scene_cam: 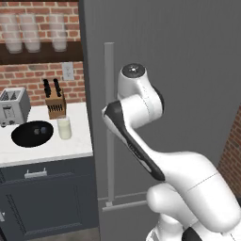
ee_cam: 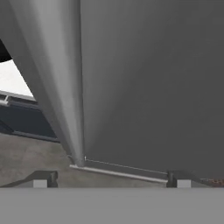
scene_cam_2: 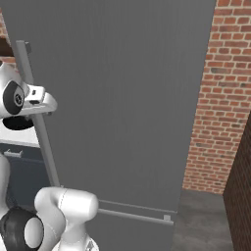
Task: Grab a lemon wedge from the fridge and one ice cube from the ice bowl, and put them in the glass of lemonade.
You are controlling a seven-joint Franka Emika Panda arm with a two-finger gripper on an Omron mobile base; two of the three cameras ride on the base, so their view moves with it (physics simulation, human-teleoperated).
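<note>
The fridge stands shut right ahead of us, its dark grey door filling most of the hand view. Our fingers are released and spread wide, holding nothing: one tip sits low at the left, the other low at the right. The fridge's long pale handle rises between those tips, nearer the left one, and we see no contact with it; its lower end meets the door just above the gap between the fingers. From the left base view the arm is folded close against the door, beside the handle.

Farther off, left of the fridge, the white bench carries the glass of lemonade, well apart from the fingers. Just left of the glass lies the ice bowl, and behind them stand a toaster and a knife block. Three frosted glasses sit on a shelf above, against the brick wall.
</note>
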